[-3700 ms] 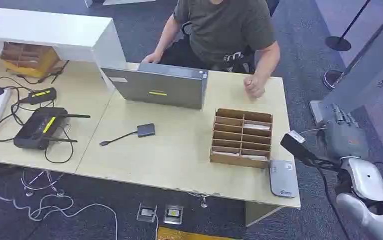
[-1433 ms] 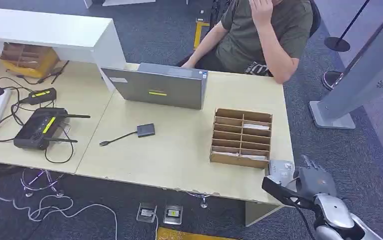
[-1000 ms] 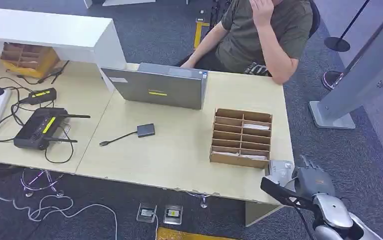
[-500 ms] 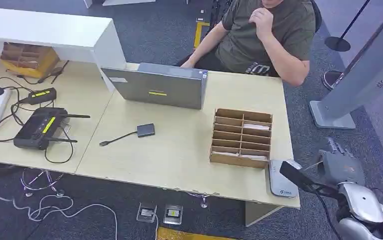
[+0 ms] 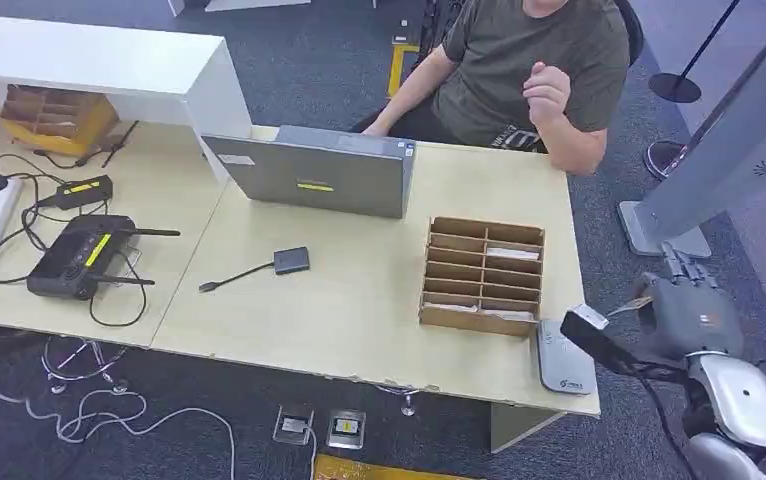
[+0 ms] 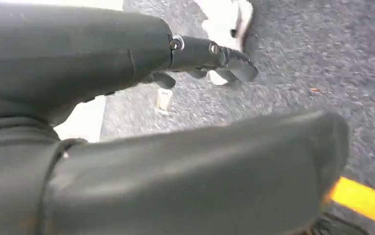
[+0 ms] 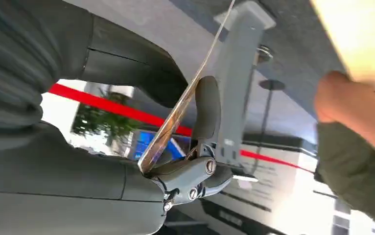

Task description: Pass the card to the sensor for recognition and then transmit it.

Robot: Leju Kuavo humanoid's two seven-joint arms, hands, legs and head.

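Card (image 7: 185, 100) is pinched edge-on between thumb and fingers of right hand (image 5: 687, 312), held off the desk's right edge just beyond sensor (image 5: 563, 357), presumably for handover to the person (image 5: 544, 50); left hand (image 6: 127, 98) holds nothing, fingers extended.

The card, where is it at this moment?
In the head view the card is pinched in the right hand, off the table's right edge, beside the grey sensor near the corner.

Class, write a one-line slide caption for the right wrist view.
Seen edge-on, the thin card is pinched in the robot's right hand, a person's arm blurred beyond.
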